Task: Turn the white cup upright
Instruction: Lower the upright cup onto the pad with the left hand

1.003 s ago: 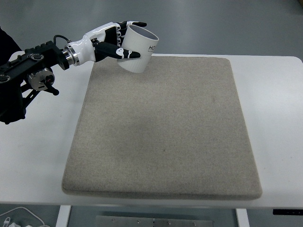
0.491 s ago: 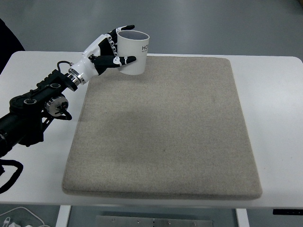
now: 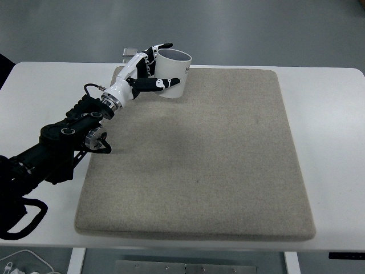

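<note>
The white cup is gripped by the left hand, with fingers wrapped around its side. It is held mouth-up at the beige mat's far edge, just beyond the palm.

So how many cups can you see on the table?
1. The white cup is held above the far edge of the beige mat, mouth up, with the left hand wrapped around it. Nothing in view could be hiding another.
</note>
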Tool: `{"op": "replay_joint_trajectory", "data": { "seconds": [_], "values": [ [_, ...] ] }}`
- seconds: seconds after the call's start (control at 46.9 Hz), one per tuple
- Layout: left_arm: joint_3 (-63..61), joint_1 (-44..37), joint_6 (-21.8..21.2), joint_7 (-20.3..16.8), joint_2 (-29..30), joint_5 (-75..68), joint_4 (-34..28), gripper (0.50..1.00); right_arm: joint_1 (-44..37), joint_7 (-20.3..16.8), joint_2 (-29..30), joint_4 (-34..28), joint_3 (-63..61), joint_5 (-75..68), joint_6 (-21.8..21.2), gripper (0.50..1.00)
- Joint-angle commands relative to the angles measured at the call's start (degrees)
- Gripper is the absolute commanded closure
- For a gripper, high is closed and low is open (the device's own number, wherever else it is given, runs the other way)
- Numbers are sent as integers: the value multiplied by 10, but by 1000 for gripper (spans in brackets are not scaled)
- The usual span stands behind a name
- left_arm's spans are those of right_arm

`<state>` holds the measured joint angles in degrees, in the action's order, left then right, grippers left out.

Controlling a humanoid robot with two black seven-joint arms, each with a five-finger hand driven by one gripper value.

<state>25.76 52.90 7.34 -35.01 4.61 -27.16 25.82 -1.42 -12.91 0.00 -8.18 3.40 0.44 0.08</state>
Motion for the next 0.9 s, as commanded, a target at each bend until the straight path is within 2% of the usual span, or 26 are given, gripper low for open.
{"op": "replay_joint_trajectory", "data": {
  "seconds": [0.0, 0.192, 0.363, 0.662, 0.875],
  "values": [
    [1, -1, -27, 0, 0, 1, 4, 984, 0, 0, 0, 0, 0, 0, 0, 570],
    [0, -16, -49, 0, -1, 1, 6, 967, 0, 1, 0, 0, 0, 0, 0, 570],
    [-3, -31, -44, 0, -1, -2, 22, 964, 0, 1, 0, 0, -1, 0, 0, 570],
    [-3, -32, -16, 0, -3, -5, 27, 962, 0, 1, 0, 0, -1, 0, 0, 570],
    [-15, -32, 35, 0, -2, -4, 10, 962, 0, 0, 0, 0, 0, 0, 0, 570]
  ]
}}
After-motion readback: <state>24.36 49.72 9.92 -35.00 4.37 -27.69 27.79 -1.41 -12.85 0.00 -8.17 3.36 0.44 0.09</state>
